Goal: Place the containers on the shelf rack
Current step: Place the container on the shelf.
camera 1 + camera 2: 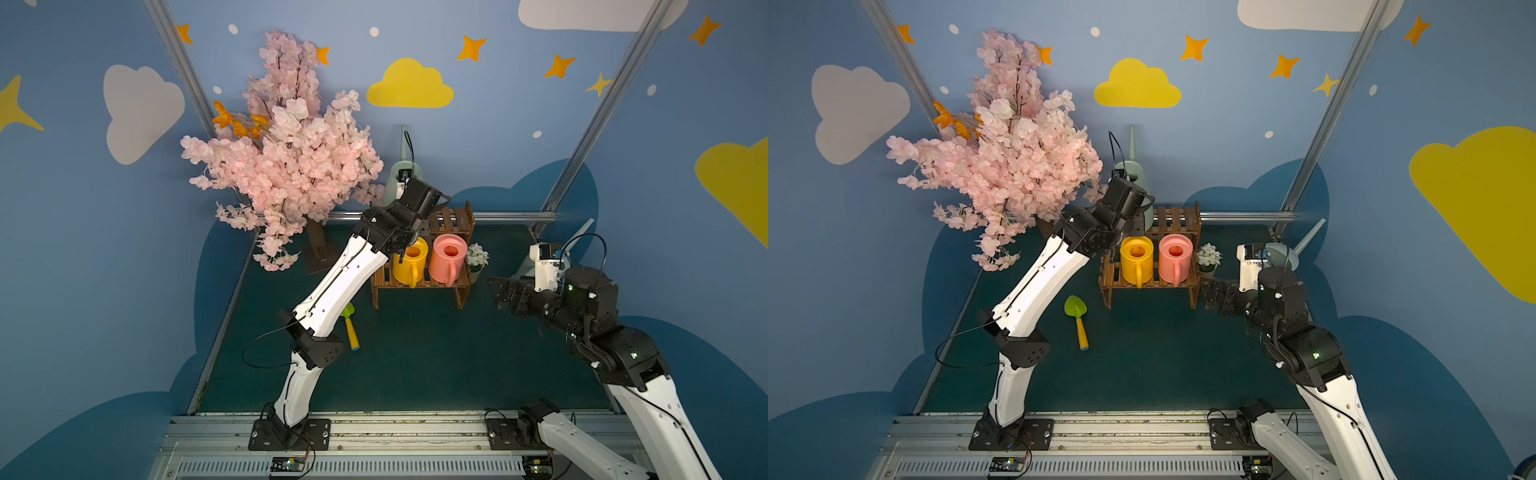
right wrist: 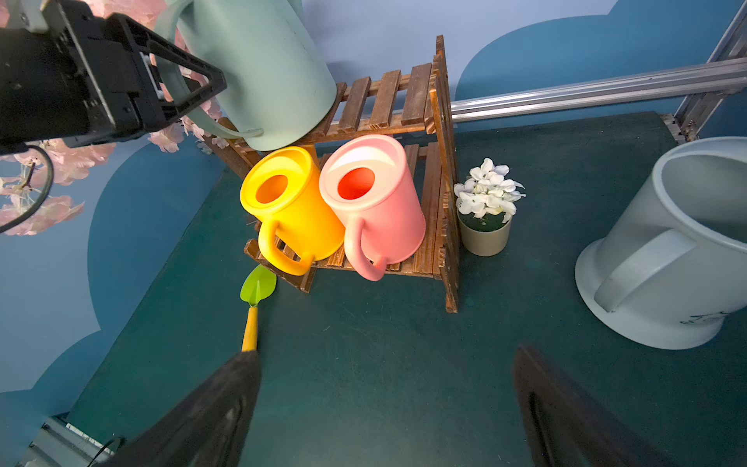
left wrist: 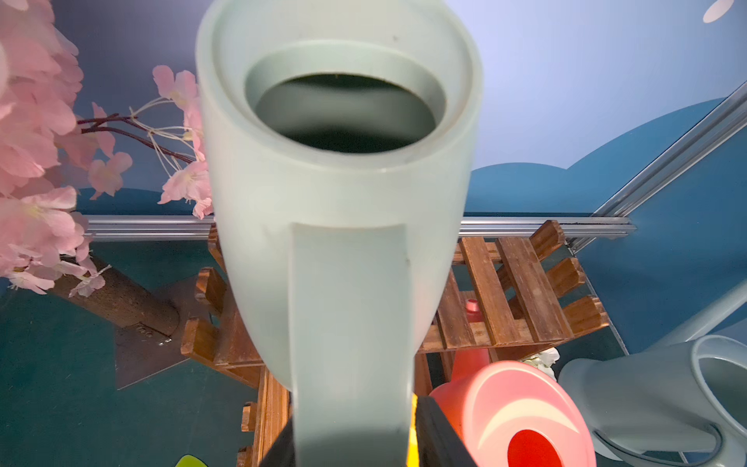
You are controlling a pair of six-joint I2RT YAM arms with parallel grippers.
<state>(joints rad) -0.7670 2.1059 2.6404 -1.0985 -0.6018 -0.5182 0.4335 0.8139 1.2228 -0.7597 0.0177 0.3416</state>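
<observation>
Tall pale green plastic watering can (image 2: 262,68) on top tier of the dark brown slatted wooden shelf rack (image 2: 384,97), handle towards me inside my left end effector (image 3: 351,453); clamped or released, can't tell.

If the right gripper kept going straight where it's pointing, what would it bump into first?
Probably the rack, at its end by the pink can. Only table lies between it and the right gripper, though depth is unclear.

Cams: stereo head high at 6 o'clock, facing 12.
Both wrist cams sit close; all views share shelf rack (image 2: 416,93).
</observation>
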